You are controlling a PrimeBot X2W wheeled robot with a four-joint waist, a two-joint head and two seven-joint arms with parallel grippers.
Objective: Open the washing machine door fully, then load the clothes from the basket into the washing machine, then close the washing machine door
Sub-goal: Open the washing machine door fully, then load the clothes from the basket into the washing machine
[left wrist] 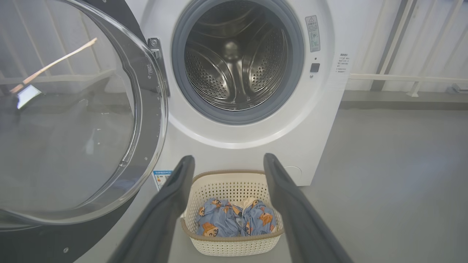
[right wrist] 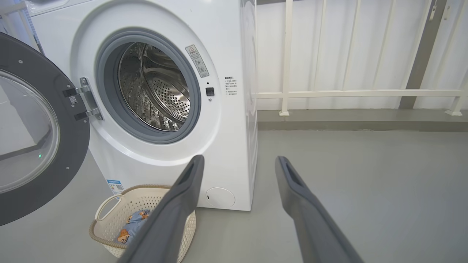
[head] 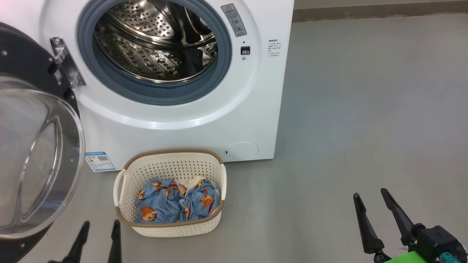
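Left end effector [head: 101, 223] is sitting at the lower left, its two dark fingers standing wide apart, gripping nothing. Right end effector [head: 370, 193] is hovering at the lower right, fingers pointing up and parted, likewise empty.

Left gripper [head: 102, 223] and right gripper [head: 370, 193] have long, tapered matte-black fingers [head: 366, 226]. Behind the right sit a black wrist housing [head: 435, 239], bright green block [head: 406, 258] and teal connector [head: 448, 258].

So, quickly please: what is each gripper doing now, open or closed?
Left gripper: open, holding nothing.
Right gripper: open, holding nothing.
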